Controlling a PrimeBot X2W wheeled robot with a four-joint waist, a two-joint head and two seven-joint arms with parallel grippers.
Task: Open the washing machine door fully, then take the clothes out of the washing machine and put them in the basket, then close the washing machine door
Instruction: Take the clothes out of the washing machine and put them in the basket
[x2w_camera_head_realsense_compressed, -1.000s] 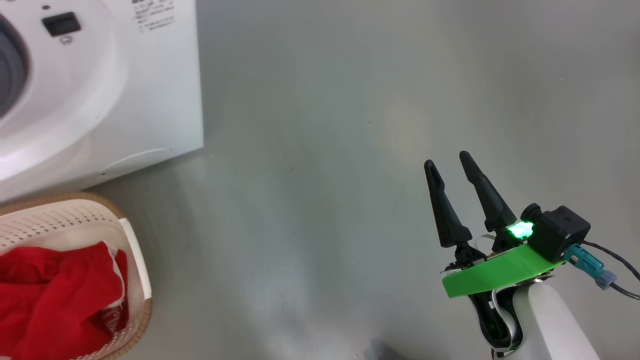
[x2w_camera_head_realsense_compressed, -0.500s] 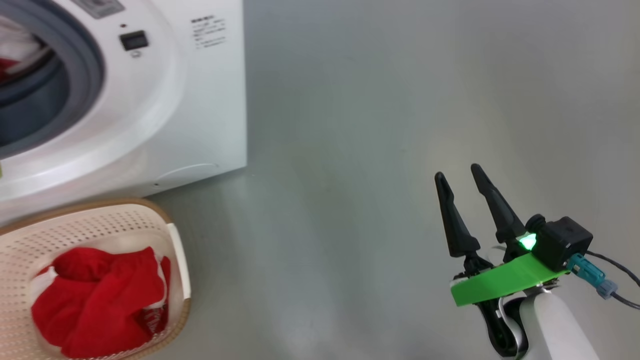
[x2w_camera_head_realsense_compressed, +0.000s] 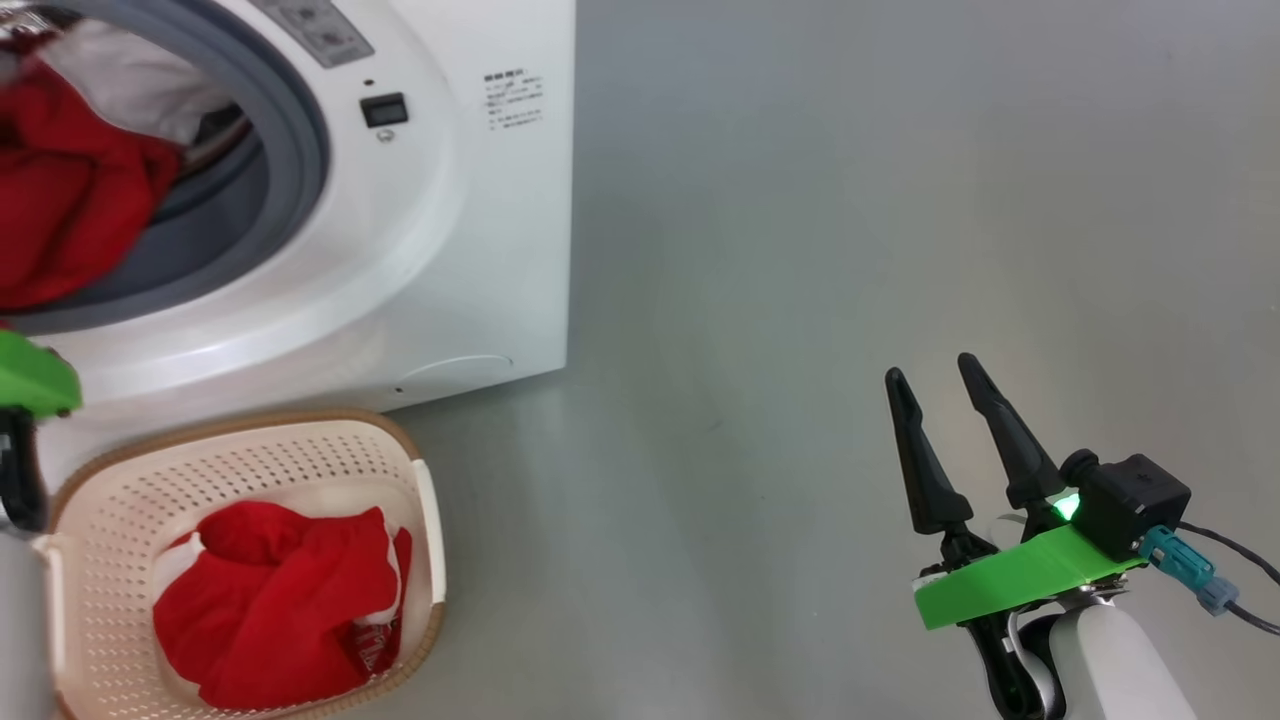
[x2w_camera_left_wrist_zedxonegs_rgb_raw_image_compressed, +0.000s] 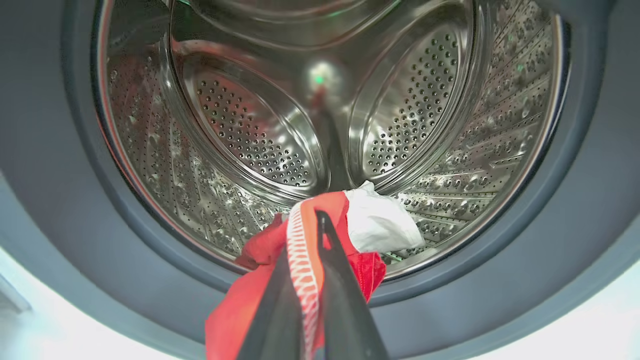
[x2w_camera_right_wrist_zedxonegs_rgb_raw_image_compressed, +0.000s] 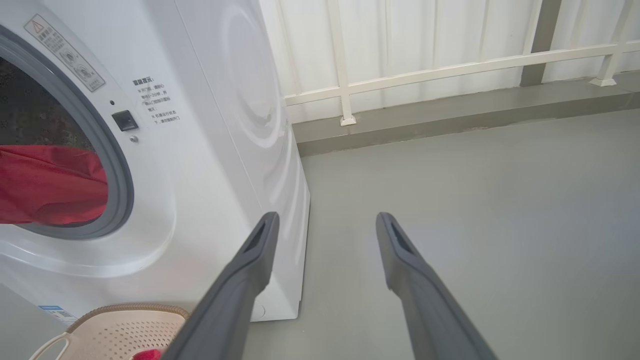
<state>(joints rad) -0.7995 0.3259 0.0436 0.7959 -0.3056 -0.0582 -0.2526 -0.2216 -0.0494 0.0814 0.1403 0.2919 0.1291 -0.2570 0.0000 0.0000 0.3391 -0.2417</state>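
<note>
Left wrist view: left pincer (x2w_camera_left_wrist_zedxonegs_rgb_raw_image_compressed: 304, 236) pinches red clothes (x2w_camera_left_wrist_zedxonegs_rgb_raw_image_compressed: 260, 245) at the washing machine (x2w_camera_left_wrist_zedxonegs_rgb_raw_image_compressed: 50, 150) mouth (right pincer (x2w_camera_head_realsense_compressed: 930, 366) spread).

Long tapered black fingers (x2w_camera_head_realsense_compressed: 924, 478) on a bright green bracket (x2w_camera_head_realsense_compressed: 1010, 582); boxy black camera (x2w_camera_head_realsense_compressed: 1140, 500), teal cable plug (x2w_camera_head_realsense_compressed: 1175, 560), white forearm (x2w_camera_head_realsense_compressed: 1115, 665).

Floor (x2w_camera_right_wrist_zedxonegs_rgb_raw_image_compressed: 490, 190): smooth grey, matt, with soft glare patches. Along its far edge a raised grey kerb (x2w_camera_right_wrist_zedxonegs_rgb_raw_image_compressed: 450, 112) carries a white railing (x2w_camera_right_wrist_zedxonegs_rgb_raw_image_compressed: 430, 70). Behind the railing stand pale panels (x2w_camera_right_wrist_zedxonegs_rgb_raw_image_compressed: 395, 35), possibly a ribbed wall.
</note>
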